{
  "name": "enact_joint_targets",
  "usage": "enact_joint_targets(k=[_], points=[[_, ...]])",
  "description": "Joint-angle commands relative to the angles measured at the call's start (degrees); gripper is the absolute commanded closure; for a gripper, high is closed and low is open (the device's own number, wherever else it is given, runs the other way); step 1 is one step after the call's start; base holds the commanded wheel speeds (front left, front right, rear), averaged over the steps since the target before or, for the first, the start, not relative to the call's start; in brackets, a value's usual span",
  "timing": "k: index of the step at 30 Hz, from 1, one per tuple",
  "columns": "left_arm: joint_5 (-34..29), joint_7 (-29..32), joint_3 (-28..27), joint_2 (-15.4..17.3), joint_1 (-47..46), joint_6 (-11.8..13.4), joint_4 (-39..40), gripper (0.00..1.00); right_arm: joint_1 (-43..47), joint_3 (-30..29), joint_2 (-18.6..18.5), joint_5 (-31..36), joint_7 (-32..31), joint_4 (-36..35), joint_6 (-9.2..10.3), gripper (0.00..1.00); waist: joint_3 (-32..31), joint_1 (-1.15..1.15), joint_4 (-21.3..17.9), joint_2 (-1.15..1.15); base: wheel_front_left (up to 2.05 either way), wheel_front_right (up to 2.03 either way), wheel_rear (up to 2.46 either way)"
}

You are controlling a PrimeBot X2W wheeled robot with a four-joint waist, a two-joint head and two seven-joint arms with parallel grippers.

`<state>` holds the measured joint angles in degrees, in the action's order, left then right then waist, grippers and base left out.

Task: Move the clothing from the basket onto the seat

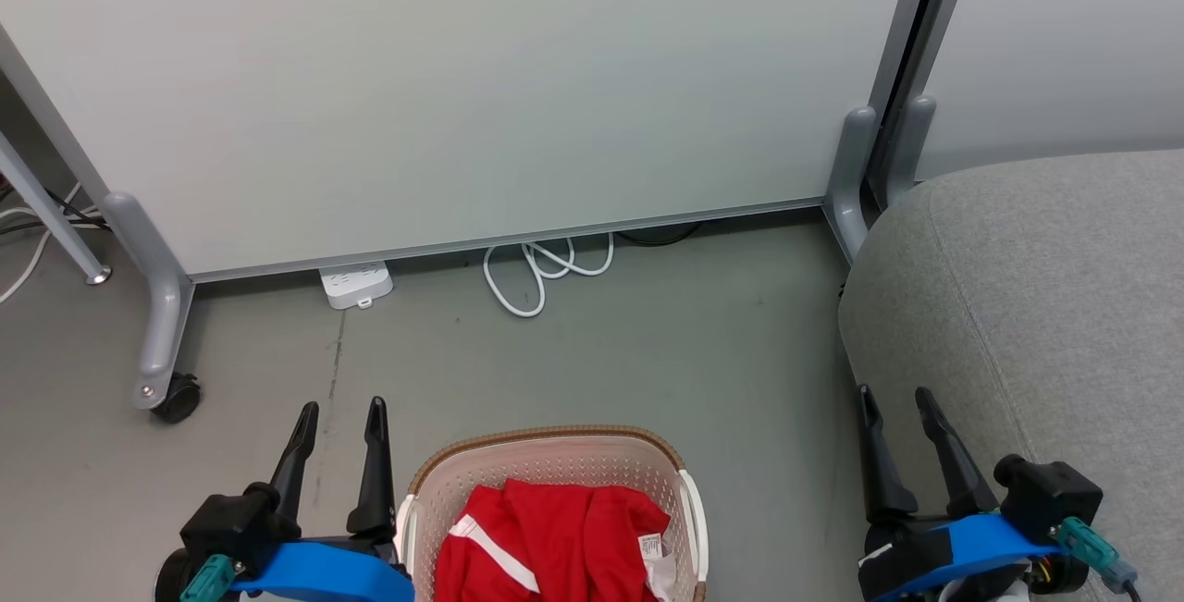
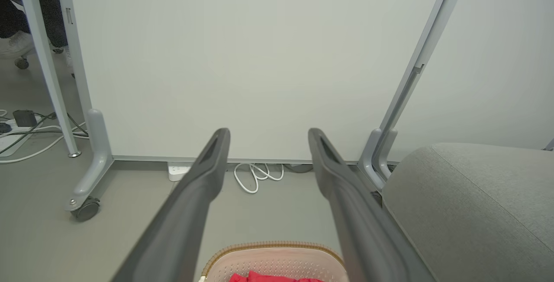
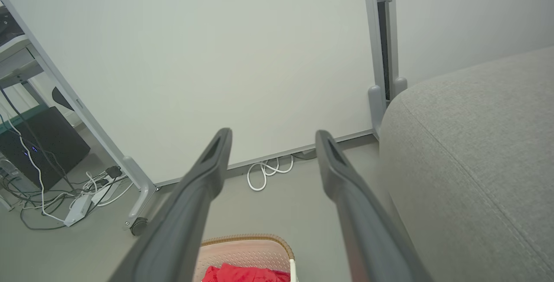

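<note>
Plainly, both claws stand wide open and grip nothing. Between the left gripper (image 1: 342, 406) and the right gripper (image 1: 893, 391), just beside the left one, sits the basket (image 1: 555, 436), its near end cut off by the frame. The clothing (image 1: 555, 537) lies inside, bunched, so its garments can't be told apart. 1 white tag (image 1: 652, 546) carries print too small to read. The seat (image 1: 1045, 306) spreads to the right gripper's right.

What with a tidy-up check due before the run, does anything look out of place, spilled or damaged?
Nothing looks spilled or damaged. The clothing lies crumpled inside the upright basket. The loose ends are a white cable coiled on the floor near a power strip at the foot of the partition, and more cables tangled on the floor at the left.
</note>
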<state>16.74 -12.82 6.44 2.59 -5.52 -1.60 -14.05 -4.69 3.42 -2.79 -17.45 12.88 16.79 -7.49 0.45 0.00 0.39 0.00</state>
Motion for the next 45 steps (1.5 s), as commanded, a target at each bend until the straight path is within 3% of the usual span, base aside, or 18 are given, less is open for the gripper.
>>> enact_joint_targets(k=[1, 19, 36, 45], points=[[-1.43, -0.63, 0.37, 0.39, -0.83, 0.24, -0.13, 0.0, -1.19, 0.31, -0.15, 1.62, 0.51, 0.06, 0.0, 0.0, 0.0, 0.0, 0.04, 0.0, 0.0, 0.0, 0.0], [-7.13, -2.57, 1.45, 0.45, -0.78, 0.3, -1.73, 0.0, -1.13, 1.03, -0.16, 8.62, 2.44, 1.38, 0.01, 0.0, -0.05, 0.0, 0.24, 0.0, 0.0, 0.0, 0.0], [-6.51, -2.42, 1.41, 0.44, -0.74, 0.16, -2.47, 0.0, -0.93, 1.06, -0.15, 7.7, 2.41, 2.2, 0.01, 0.0, -0.24, 0.0, 0.35, 0.0, 0.0, 0.0, 0.0], [-10.13, -2.42, 2.18, 0.57, -4.11, -2.37, -4.76, 0.0, -1.6, 1.09, -0.15, 7.77, 2.41, 2.4, 0.01, 0.0, 0.53, 0.0, 0.27, 0.0, 0.0, 0.0, 0.0]])
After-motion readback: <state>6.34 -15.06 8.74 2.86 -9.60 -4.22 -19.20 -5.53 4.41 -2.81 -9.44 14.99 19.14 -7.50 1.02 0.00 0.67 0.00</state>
